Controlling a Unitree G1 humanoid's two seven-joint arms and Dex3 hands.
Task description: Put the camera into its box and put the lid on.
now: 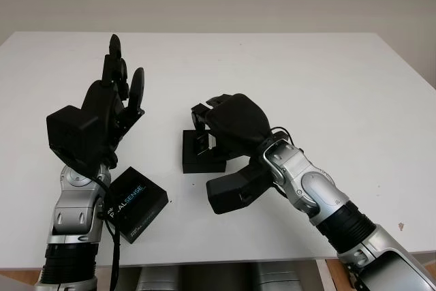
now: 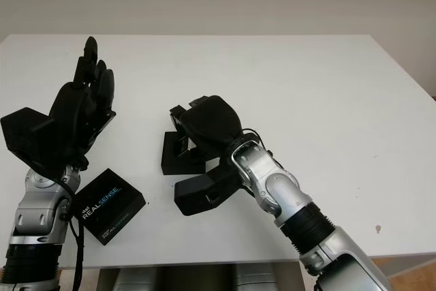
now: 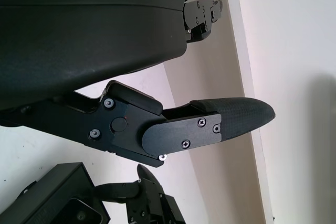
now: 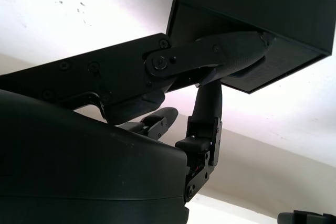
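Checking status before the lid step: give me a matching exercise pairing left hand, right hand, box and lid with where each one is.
Things:
1. left hand
2. right hand
3. box
4. RealSense lid

Places:
A. middle of the table, no lid on
B. raised over the table's left side, open
C. flat near the front edge, print up
D. at the box

Pairs: 1-B; 2-D; 3-A; 4-C

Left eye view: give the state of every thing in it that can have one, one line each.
box: lid off, standing on the table at the centre; its inside is hidden under the right hand.
lid: off the box, lying printed side up near the table's front edge.
left hand: open, raised above the table, holding nothing.
right hand: down over the box; grip cannot be told.
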